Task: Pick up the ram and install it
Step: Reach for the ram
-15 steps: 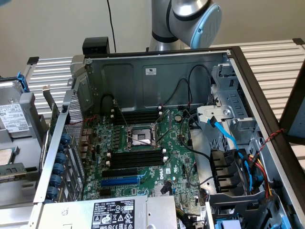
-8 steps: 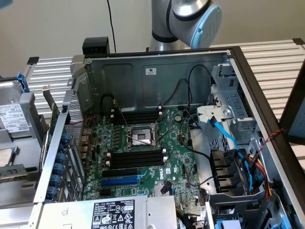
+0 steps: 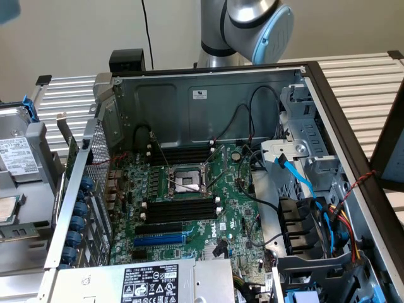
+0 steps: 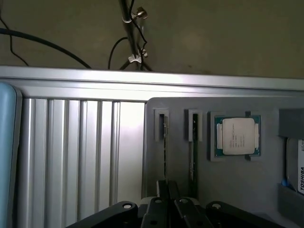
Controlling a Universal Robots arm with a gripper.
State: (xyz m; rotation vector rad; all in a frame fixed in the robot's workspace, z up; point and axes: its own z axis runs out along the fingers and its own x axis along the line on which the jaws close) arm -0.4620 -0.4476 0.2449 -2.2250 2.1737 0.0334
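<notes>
1. An open computer case (image 3: 208,95) lies on its side on the ribbed metal counter (image 4: 71,152).
2. The robot arm (image 3: 252,22) rises behind the case's far wall.
3. A green motherboard (image 3: 235,189) covers the case floor. Its long black memory slots (image 3: 183,208) lie on both sides of the processor socket (image 3: 187,182), and a blue slot (image 3: 161,240) lies nearer the exterior view's bottom edge.
4. A grey tray (image 4: 237,190) rests on the counter, under the wrist camera.
5. The pincer (image 4: 167,190) hangs over the tray. Its two dark fingers meet with no gap showing, and they hold nothing.
6. A processor (image 4: 237,136) lies flat in a square recess of the tray.
7. The ram (image 4: 164,147) stands on edge in a narrow tray groove. Its long axis runs parallel to the counter's ribs, with one end toward the tray's rim and the other toward the pincer's tips, in line with them.
8. Another memory stick (image 4: 194,152) stands in the next groove, parallel and just beside it.
</notes>
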